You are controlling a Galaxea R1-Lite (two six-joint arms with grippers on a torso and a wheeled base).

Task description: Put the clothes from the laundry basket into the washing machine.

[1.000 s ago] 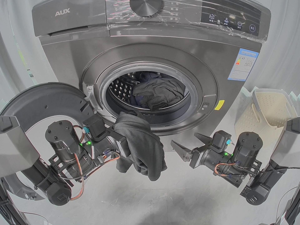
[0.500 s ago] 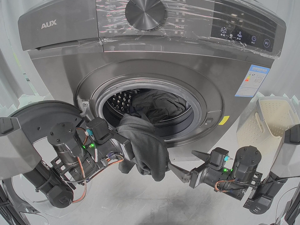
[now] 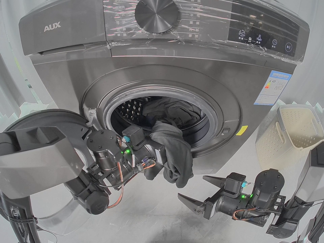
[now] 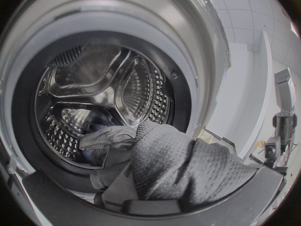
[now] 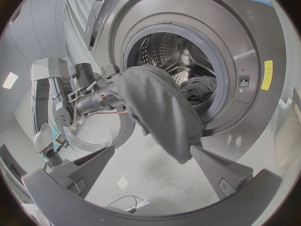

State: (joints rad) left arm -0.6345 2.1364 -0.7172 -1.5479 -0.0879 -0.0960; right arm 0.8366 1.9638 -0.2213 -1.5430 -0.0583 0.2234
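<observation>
The grey washing machine (image 3: 162, 75) stands with its round door (image 3: 44, 118) swung open to the left. Dark clothes (image 3: 175, 110) lie inside the drum (image 4: 94, 88). My left gripper (image 3: 161, 149) is at the lower rim of the opening, shut on a dark grey knitted garment (image 3: 173, 152) that drapes over it and hangs down outside the rim. The same garment (image 4: 175, 167) covers the fingers in the left wrist view. My right gripper (image 3: 191, 187) is open, low in front of the machine, just below the hanging garment (image 5: 160, 110), holding nothing.
A cream perforated laundry basket (image 3: 293, 132) stands upright at the machine's right side; the part I see holds nothing. Pale bare floor (image 3: 152, 213) lies in front of the machine. The open door stands close behind my left arm.
The head camera has come closer to the machine. My left gripper has carried the garment right and forward to the drum opening. The right gripper has moved at about the same height and stays open.
</observation>
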